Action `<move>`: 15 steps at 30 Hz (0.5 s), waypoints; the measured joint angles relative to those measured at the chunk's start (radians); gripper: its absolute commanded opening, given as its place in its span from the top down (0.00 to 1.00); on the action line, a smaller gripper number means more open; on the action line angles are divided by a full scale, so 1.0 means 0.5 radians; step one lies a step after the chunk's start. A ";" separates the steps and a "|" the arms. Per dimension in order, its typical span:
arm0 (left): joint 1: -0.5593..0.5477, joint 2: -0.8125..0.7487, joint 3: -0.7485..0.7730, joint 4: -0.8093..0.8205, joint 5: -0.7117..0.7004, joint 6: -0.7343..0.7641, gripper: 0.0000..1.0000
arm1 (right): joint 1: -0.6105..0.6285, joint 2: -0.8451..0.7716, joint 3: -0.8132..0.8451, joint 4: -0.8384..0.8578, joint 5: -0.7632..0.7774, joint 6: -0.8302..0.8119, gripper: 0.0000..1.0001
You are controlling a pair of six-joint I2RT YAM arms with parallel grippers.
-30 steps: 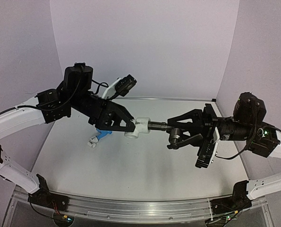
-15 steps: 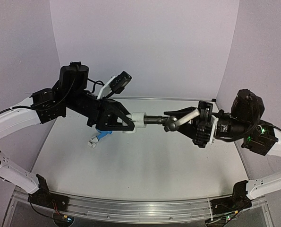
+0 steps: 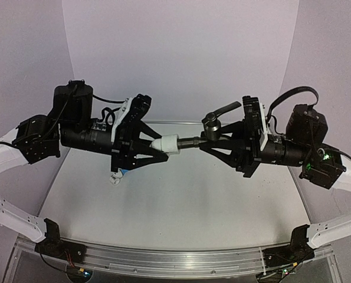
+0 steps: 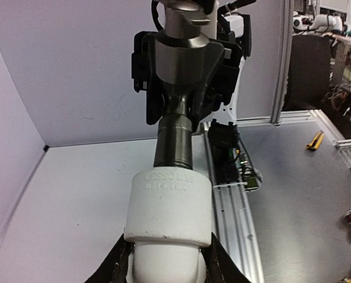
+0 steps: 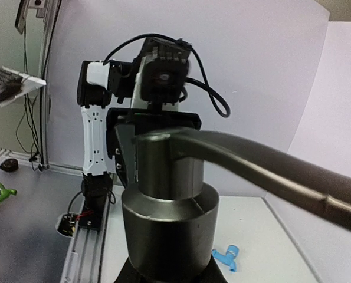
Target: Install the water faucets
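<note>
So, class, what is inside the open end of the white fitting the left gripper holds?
The stem of the grey metal faucet enters the mouth of the white fitting. Its wall covers the stem's end, so how deep it sits cannot be seen.

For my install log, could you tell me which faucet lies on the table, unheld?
The light blue plastic faucet; the dark grey metal lever faucet is gripped in mid-air.

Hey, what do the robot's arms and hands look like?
The left arm and right arm have white links and black joints. The left hand and right hand are black, angular, two-fingered. Black cables loop over the wrists.
</note>
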 measured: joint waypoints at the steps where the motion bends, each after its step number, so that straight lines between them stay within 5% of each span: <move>1: -0.036 -0.015 -0.012 0.010 -0.086 0.084 0.83 | -0.002 0.000 0.002 0.000 -0.008 0.068 1.00; 10: -0.406 -0.058 -0.077 0.066 -1.005 0.930 0.86 | -0.035 0.007 0.002 -0.039 -0.071 0.472 1.00; 15: -0.592 -0.056 -0.254 0.376 -1.503 1.455 0.90 | -0.054 -0.004 0.002 -0.089 -0.085 0.563 1.00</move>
